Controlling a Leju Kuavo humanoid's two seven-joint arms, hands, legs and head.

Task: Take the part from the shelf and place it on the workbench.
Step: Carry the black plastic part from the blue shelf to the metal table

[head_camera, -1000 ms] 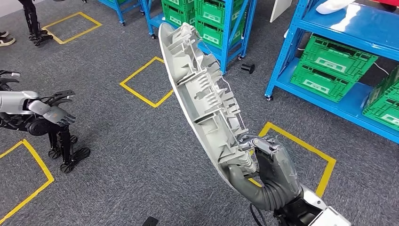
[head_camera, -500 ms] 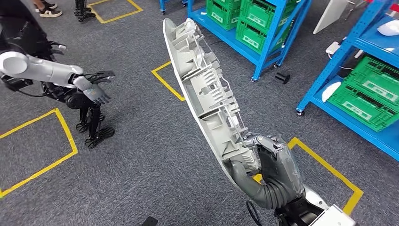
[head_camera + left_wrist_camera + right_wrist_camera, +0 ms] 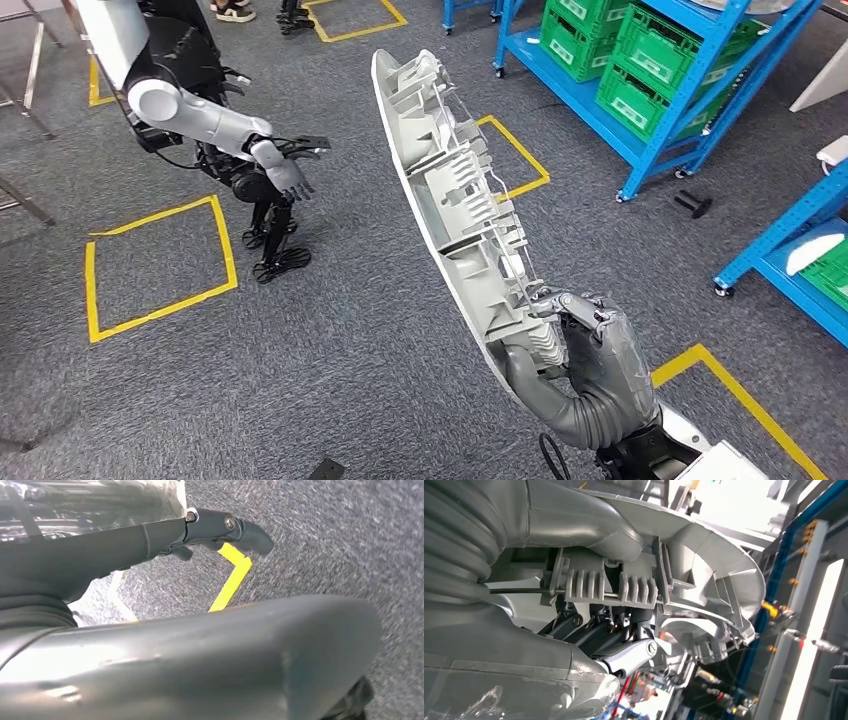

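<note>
Fingers [image 3: 585,312] of the right hand [image 3: 590,365] are clamped on the lower end of the long grey ribbed plastic part [image 3: 450,200], held upright over the floor; it should be kept steady until the workbench is reached.

Grey carpet floor [image 3: 350,340] bears yellow tape squares [image 3: 160,265]; blue shelving [image 3: 640,150] holds what look like green crates [image 3: 650,85].

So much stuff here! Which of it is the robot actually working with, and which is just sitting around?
Part of the job:
- the long grey plastic part, ribbed on the side that shows
- the right hand gripping its lower end

Just lying about:
- green crates on the blue shelf
- yellow floor squares
- another robot standing nearby
- a small black cylinder on the floor
</note>
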